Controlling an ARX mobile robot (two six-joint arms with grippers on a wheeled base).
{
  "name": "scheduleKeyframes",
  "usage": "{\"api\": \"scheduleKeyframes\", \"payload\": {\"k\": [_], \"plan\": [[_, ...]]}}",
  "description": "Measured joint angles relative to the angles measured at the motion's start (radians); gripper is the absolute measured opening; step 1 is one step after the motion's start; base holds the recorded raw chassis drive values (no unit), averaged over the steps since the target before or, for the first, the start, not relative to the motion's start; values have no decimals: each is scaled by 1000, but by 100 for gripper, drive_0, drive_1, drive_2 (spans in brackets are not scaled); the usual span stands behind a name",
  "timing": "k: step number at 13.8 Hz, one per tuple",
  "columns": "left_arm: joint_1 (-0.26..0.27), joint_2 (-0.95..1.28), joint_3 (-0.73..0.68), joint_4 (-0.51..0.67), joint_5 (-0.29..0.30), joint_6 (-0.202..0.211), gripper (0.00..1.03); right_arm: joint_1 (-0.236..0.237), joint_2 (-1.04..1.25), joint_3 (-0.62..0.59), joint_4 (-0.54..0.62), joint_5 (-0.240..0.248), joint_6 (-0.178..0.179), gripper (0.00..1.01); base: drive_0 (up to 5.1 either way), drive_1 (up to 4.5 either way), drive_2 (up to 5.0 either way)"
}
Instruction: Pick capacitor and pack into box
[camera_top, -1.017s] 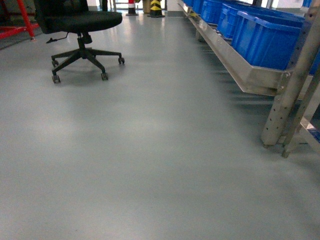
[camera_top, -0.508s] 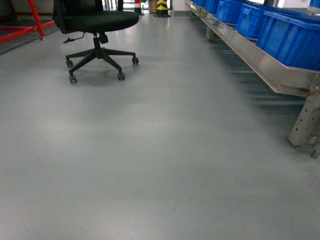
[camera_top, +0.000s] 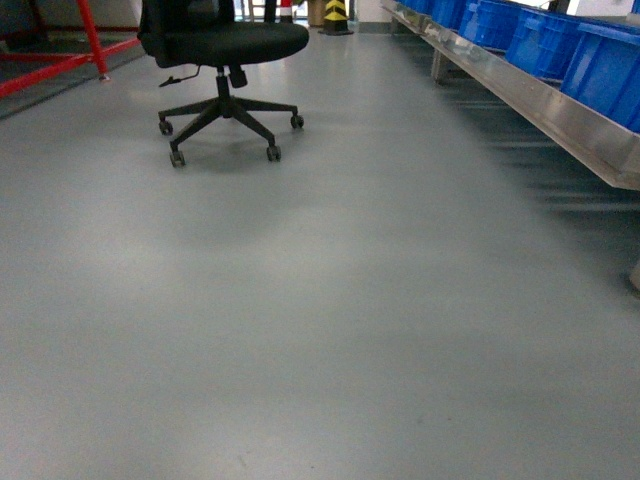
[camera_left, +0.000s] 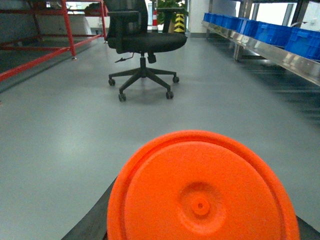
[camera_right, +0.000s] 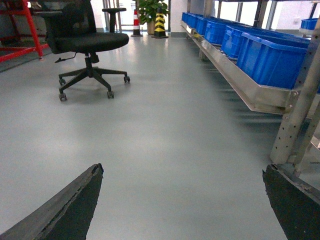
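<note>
The box does not show in any view, so its looks, place and best holding spots cannot be told; as a judgement, a capacitor should be light, stiff and small, best pinched across its body. At the left, the red frame (camera_top: 60, 62) and the office chair (camera_top: 224, 70) stand on the grey floor (camera_top: 320, 300). The capacitor, an orange disc (camera_left: 202, 192), fills the lower middle of the left wrist view, hiding the left tool. The right tool (camera_right: 182, 200) is spread wide and empty. Rightmost, blue bins (camera_right: 270, 55) sit on a metal rack (camera_right: 240, 87).
</note>
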Motion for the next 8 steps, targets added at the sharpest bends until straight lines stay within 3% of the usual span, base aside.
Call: {"api": "scheduleKeyframes", "payload": {"k": [8], "plan": [[0, 0, 0, 1, 0, 0, 44, 0, 0, 0, 3, 0, 0, 98, -493, 244, 244]]}}
